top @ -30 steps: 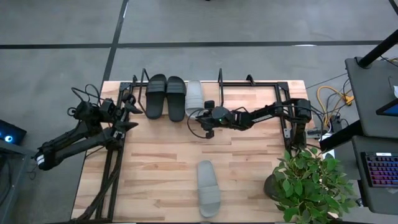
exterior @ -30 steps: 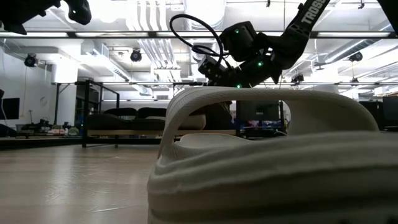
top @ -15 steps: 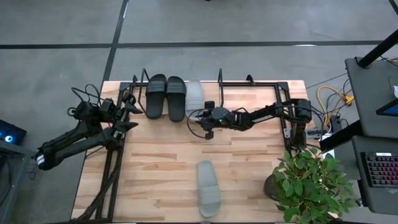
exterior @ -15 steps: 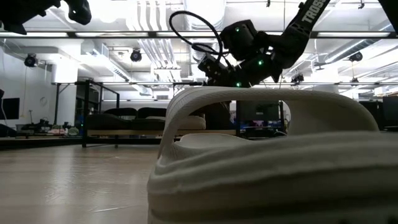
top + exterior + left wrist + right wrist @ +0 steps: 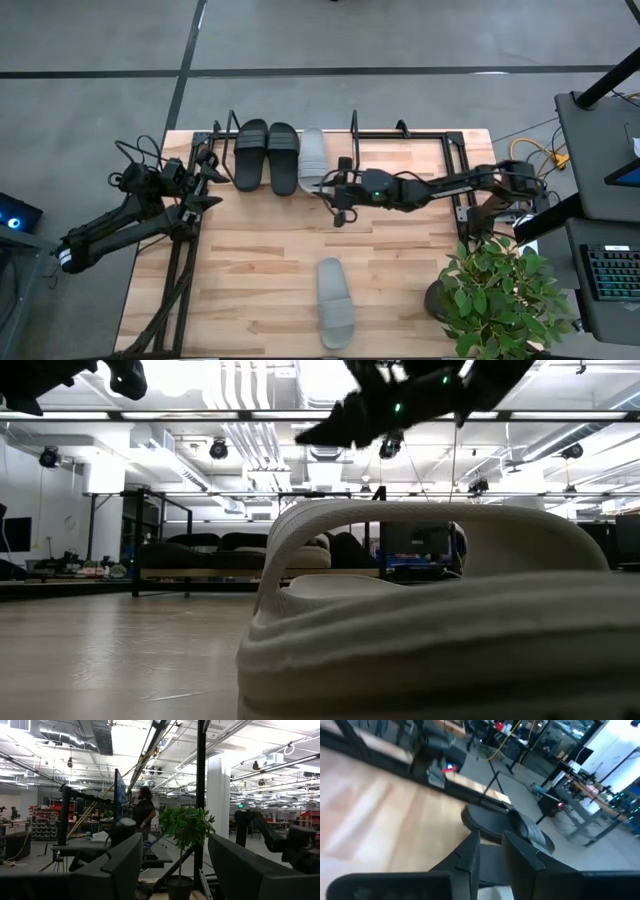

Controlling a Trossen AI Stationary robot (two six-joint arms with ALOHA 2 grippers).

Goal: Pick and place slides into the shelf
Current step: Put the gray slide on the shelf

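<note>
Two black slides [image 5: 266,155] and one light grey slide [image 5: 313,153] lie side by side, soles down, in the black wire shelf [image 5: 420,137] at the table's far edge. A second grey slide [image 5: 335,302] lies on the table near its front edge and fills the low view [image 5: 430,610]. My right gripper [image 5: 330,188] hangs in the air just in front of the grey slide in the shelf, raised clear of it. Its fingers [image 5: 491,855] stand slightly apart with nothing between them. My left gripper [image 5: 205,175] waits open [image 5: 175,865] at the table's far left, holding nothing.
A potted plant [image 5: 500,295] stands at the table's near right corner. The shelf's right half [image 5: 400,150] has no slides in it. Bare tabletop lies between the shelf and the near grey slide. A person [image 5: 145,812] stands in the room beyond the table.
My right gripper has risen well clear of the grey slide in the shelf and drawn back a little toward the table's right edge. The grey slide stays in the shelf beside the black pair.
</note>
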